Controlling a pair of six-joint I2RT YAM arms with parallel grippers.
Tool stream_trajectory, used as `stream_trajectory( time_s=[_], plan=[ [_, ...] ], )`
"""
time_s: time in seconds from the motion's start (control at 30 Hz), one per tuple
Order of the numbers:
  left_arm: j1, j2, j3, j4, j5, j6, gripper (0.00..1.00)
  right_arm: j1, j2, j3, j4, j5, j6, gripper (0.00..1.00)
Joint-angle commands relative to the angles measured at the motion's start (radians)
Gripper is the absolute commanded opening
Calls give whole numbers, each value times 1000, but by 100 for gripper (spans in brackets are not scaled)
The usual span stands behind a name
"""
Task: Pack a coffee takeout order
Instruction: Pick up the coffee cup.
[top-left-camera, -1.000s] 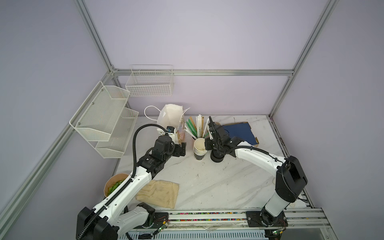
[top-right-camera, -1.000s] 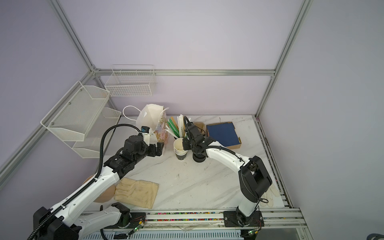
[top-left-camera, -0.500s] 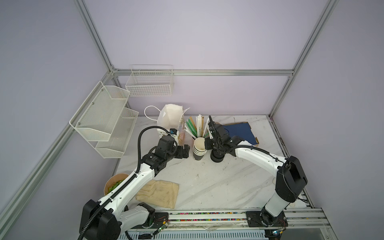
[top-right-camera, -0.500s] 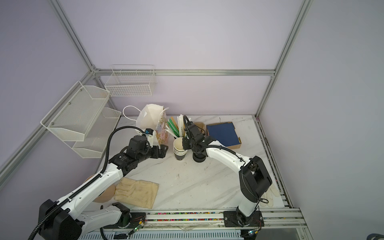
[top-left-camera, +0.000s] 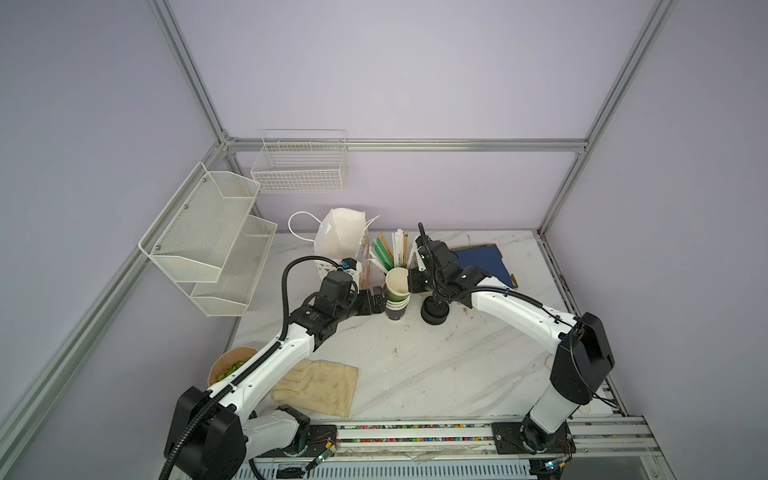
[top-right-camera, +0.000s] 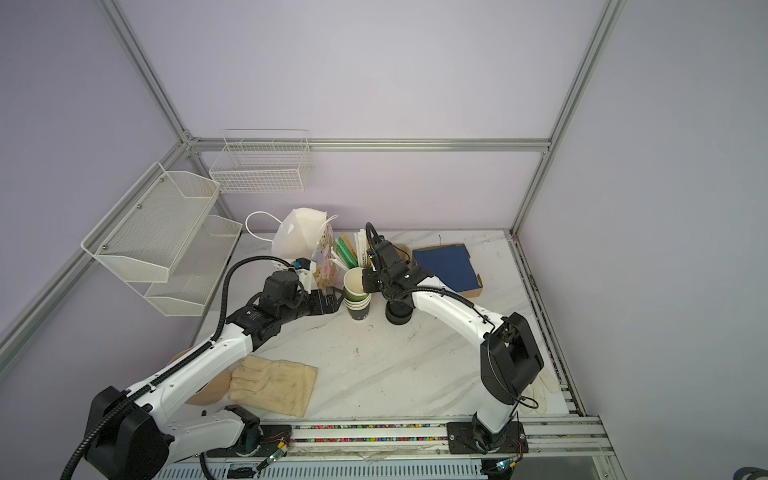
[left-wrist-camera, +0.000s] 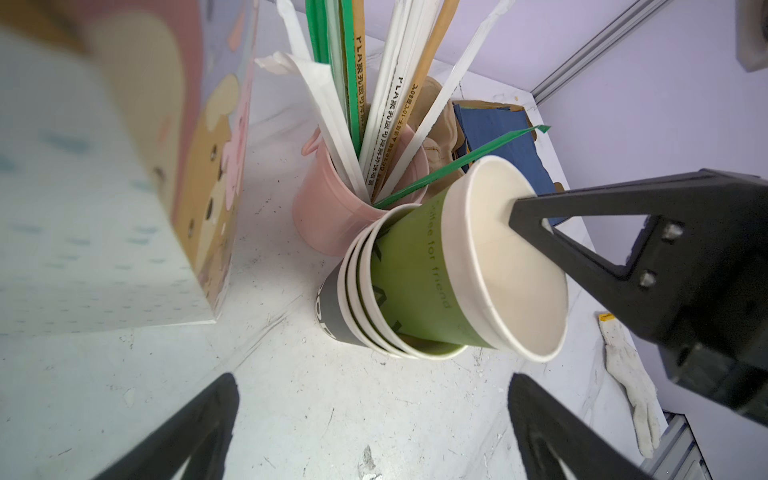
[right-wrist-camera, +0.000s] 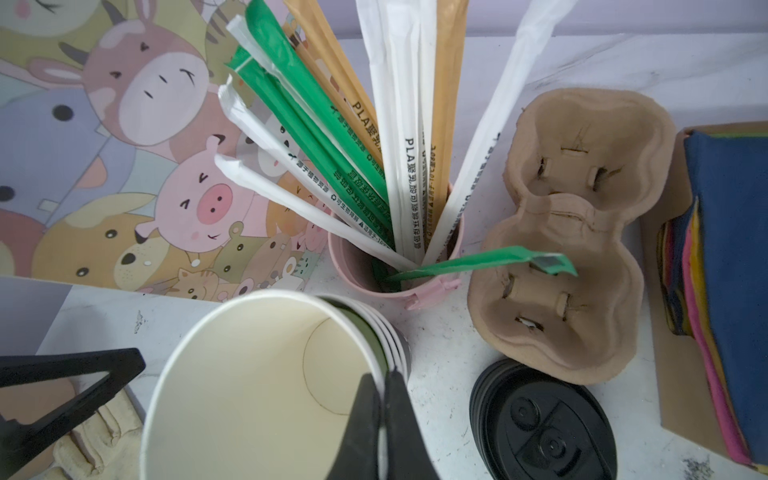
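Observation:
A green paper cup (right-wrist-camera: 249, 395) without a lid is tilted, partly out of a stack of cups (top-left-camera: 395, 309). My right gripper (right-wrist-camera: 380, 376) is shut on its rim, one finger inside and one outside. My left gripper (left-wrist-camera: 373, 384) is open, its fingers beside the stack (left-wrist-camera: 353, 303), touching nothing. A pile of black lids (right-wrist-camera: 544, 428) lies beside the stack. The brown two-cup carrier (right-wrist-camera: 582, 232) stands empty behind the lids. Navy blue napkins (top-left-camera: 482, 264) lie in a cardboard tray at the back right.
A pink holder (left-wrist-camera: 328, 208) of wrapped straws stands right behind the cups, with a white bag with a cartoon-printed side to its left. A beige glove (top-left-camera: 320, 384) and a bowl (top-left-camera: 228, 365) lie front left. Wire racks (top-left-camera: 208, 241) hang on the left wall.
My left gripper has moved right, up to the cup stack, still open. The right gripper has moved up a little, shut on the cup's rim.

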Motion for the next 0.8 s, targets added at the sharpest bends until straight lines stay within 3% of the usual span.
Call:
stream_trajectory(
  time_s=[0.0,0.5,0.77],
  plan=[
    [-3,-67,-39,50,-34,-11,100,7,-3,47,-44,13,-16,0],
    [19,-143,22,-10,-148,20,100,7,-115,138,-139,59,-32,0],
    [39,-123,104,-41,-172,21,100,7,-271,59,-205,106,-21,0]
  ],
)
